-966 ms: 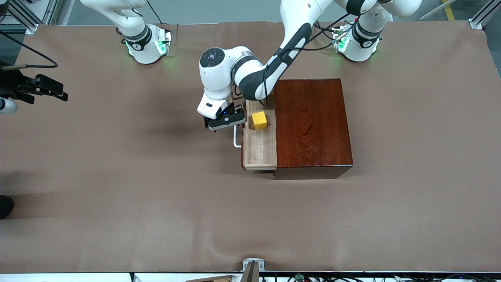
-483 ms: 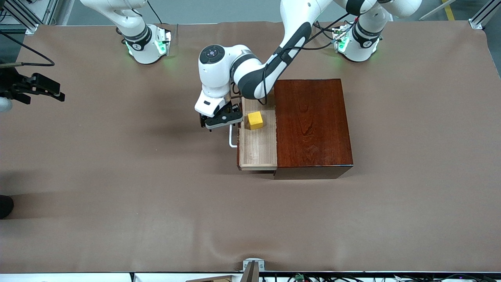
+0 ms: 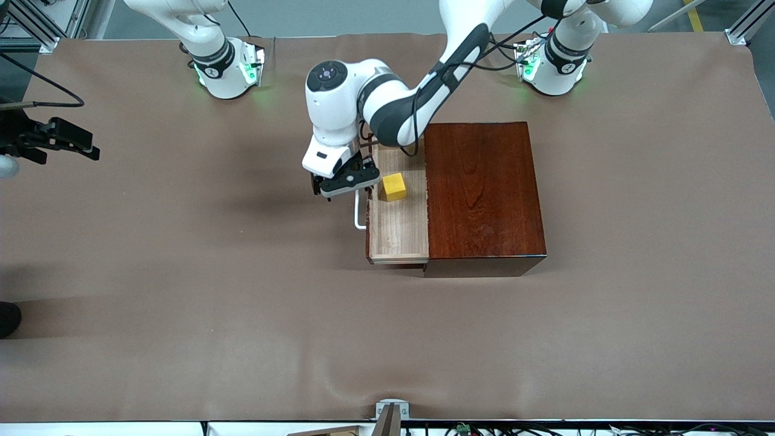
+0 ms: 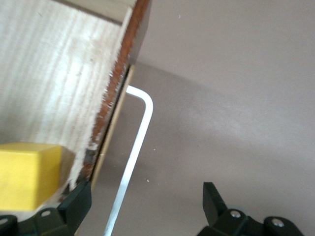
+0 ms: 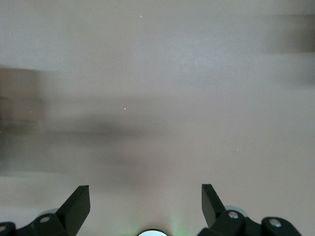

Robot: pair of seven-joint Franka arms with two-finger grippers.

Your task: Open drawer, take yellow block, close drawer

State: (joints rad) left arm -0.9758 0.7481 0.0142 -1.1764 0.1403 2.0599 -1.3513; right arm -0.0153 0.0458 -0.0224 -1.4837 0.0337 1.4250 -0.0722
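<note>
The drawer (image 3: pixel 399 230) of the dark reddish-brown wooden box (image 3: pixel 484 188) stands pulled out toward the right arm's end of the table. The yellow block (image 3: pixel 393 186) sits on its pale floor, and shows in the left wrist view (image 4: pixel 27 172). My left gripper (image 3: pixel 344 186) is at the white bar handle (image 3: pixel 359 218). In the left wrist view the handle (image 4: pixel 140 132) runs between the open fingers (image 4: pixel 78 206) without touching them, and the gripper (image 4: pixel 147 209) holds nothing. My right gripper (image 3: pixel 88 145) waits open and empty over the table at the right arm's end (image 5: pixel 145 206).
The brown cloth (image 3: pixel 242 303) covers the whole table. The arms' bases (image 3: pixel 227 69) stand along the edge farthest from the front camera. A small metal bracket (image 3: pixel 392 412) sits at the nearest edge.
The drawer has slid a little farther out toward the right arm's end, carrying the yellow block with it. My left gripper rose a little. The right gripper shifted slightly.
</note>
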